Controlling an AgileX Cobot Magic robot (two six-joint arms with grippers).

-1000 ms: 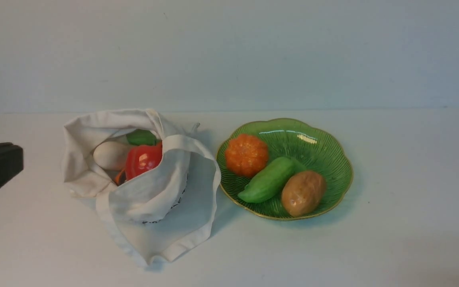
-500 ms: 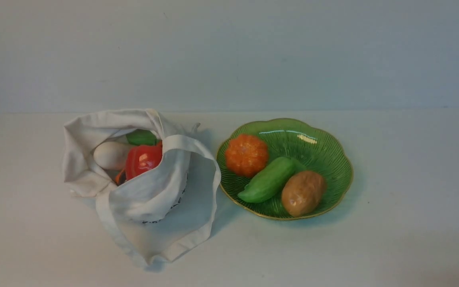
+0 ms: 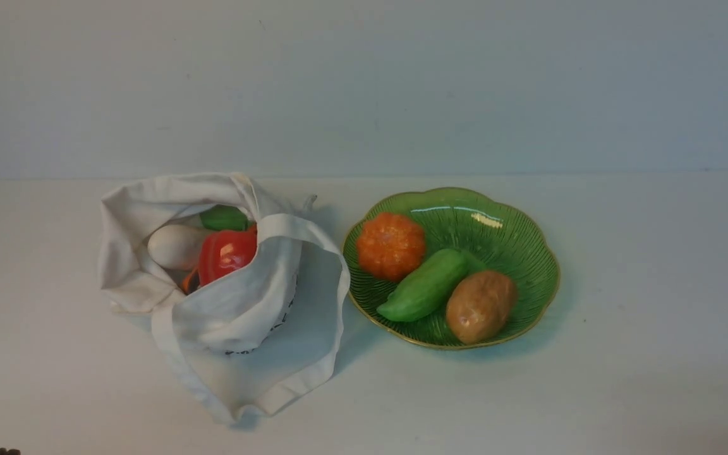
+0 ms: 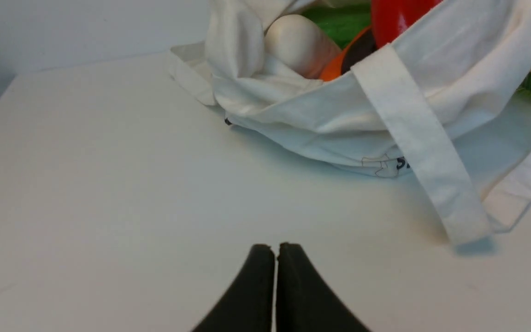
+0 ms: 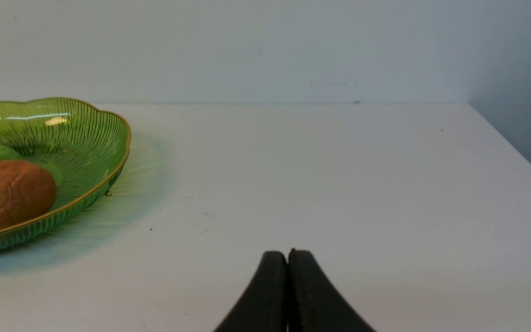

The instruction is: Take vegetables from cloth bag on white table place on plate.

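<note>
The cloth bag [image 3: 237,316] lies open on the white table [image 3: 655,284], left of the plate [image 3: 515,234]. In the bag I see a red bell pepper [image 3: 226,254], a white oval [image 3: 177,246], a green piece [image 3: 225,218] and an orange sliver. On the plate lie the orange pumpkin [image 3: 391,245], the light green pod [image 3: 426,285] and the brown potato [image 3: 481,306]. My left gripper [image 4: 275,247] is shut and empty, low over the table, short of the bag [image 4: 339,120]. My right gripper [image 5: 287,253] is shut and empty, beside the plate [image 5: 85,138].
A pale wall runs along the table's far edge [image 3: 364,175]. The bag's strap [image 4: 427,152] trails over the table toward my left gripper. The table's right edge [image 5: 514,147] shows in the right wrist view.
My left arm has drawn back out of the front view at the lower left; only a dark speck remains at the bottom edge. The bag, plate and vegetables have not moved.
</note>
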